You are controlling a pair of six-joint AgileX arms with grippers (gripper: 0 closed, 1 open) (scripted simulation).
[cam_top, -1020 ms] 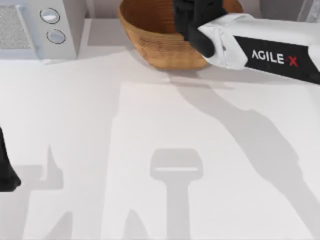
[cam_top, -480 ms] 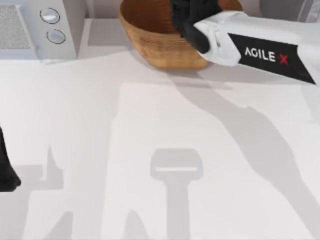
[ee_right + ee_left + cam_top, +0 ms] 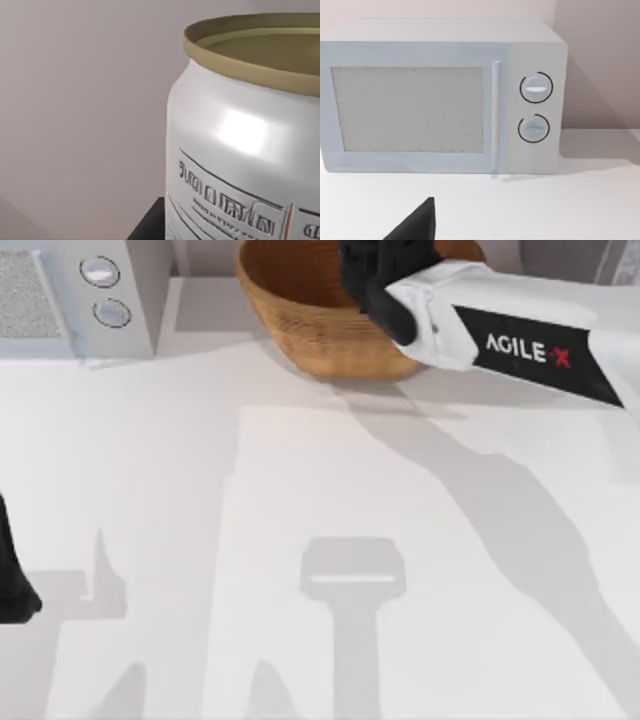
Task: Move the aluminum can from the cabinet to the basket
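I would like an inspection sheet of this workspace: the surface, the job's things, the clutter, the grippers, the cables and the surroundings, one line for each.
Surface: white table, with shadows of the arms.
Job's things: aluminum can close before the right wrist camera, upright, red marks on its side; basket at the table's far edge.
Clutter: white microwave with two round knobs, door shut, at the far left.
Grippers: right gripper over the basket, jaws hidden; left gripper parked at the table's left edge.
Cables: nothing seen.
Surroundings: plain pale wall behind the microwave.
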